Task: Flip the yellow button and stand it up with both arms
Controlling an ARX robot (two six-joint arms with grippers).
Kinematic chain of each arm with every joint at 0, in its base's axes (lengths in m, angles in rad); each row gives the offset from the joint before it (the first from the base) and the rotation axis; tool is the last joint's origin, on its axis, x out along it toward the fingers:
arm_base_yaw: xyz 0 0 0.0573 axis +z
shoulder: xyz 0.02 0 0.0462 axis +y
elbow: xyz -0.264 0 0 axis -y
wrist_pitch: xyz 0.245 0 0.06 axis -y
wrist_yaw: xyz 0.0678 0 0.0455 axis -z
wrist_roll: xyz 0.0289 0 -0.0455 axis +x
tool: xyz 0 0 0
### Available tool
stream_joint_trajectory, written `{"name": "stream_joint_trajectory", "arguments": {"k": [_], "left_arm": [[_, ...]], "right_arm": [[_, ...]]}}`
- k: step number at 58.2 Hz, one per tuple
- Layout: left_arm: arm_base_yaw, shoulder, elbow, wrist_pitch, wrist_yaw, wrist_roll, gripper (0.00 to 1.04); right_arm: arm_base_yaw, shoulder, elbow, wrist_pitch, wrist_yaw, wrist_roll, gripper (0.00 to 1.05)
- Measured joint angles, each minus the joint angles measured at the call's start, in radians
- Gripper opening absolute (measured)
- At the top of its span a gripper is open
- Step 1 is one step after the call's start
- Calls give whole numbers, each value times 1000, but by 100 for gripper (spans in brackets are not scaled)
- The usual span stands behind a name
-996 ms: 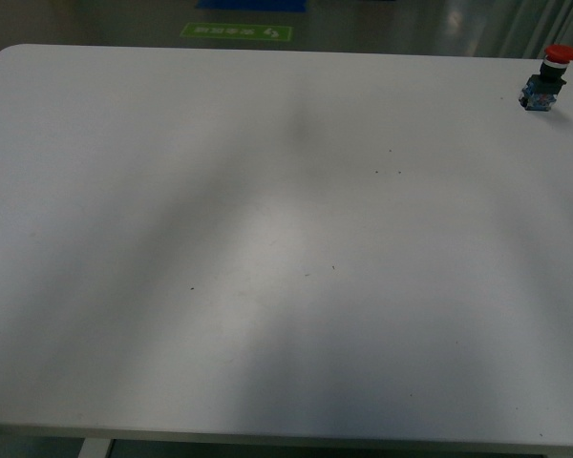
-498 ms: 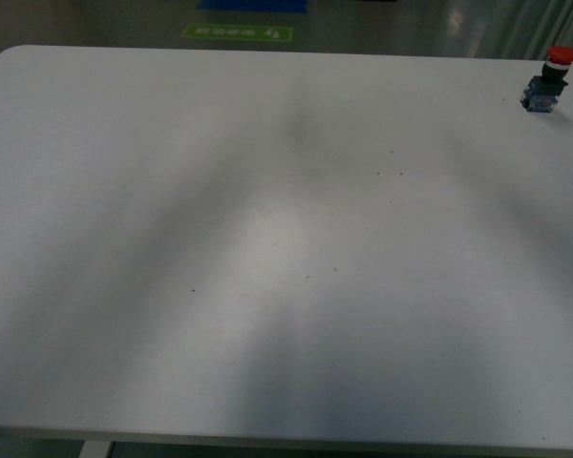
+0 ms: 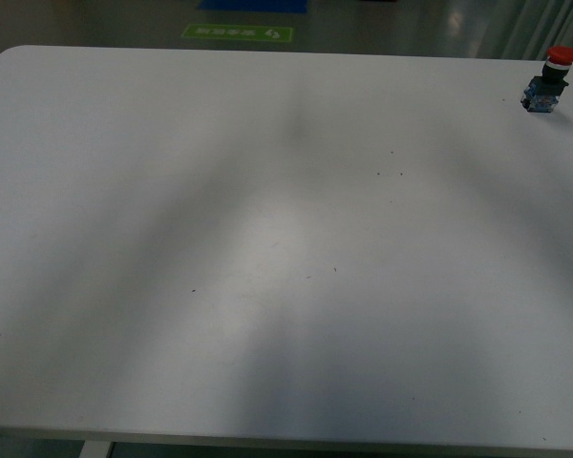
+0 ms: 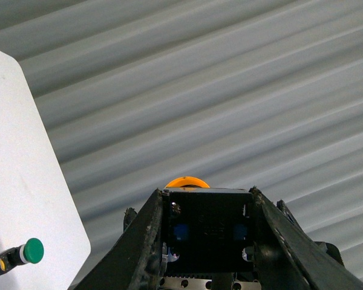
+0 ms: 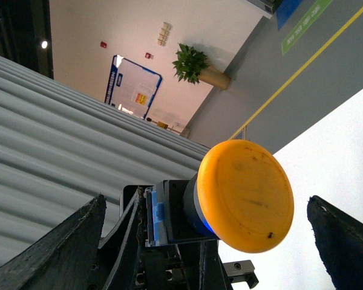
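Two grippers meet in the air, off the desk top. The left gripper clamps the yellow button by its black-and-blue contact block, with the cap pointing away from the wrist. The right gripper faces that cap with its fingers spread wide; the cap sits between them, touching neither. In the front view the white desk looks as it did a second ago: no arm shows over it, and a red-capped switch keeps its place at the far right corner. Little has shifted, then. The flip looks like a mid-air handover, and the button is not yet stood on the desk.
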Motion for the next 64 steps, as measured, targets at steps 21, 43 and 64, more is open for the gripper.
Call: {"name": "stream_joint_trajectory", "arguments": {"k": [21, 43, 64], "left_arm": [[0, 0, 0, 0, 0, 0, 35], [0, 0, 0, 0, 0, 1, 35], [0, 0, 0, 0, 0, 2, 35]], "right_arm": [[9, 14, 31, -29, -64, 81, 97], [2, 65, 69, -45, -88, 222, 97], [-2, 70, 70, -32, -81, 235, 84]]}}
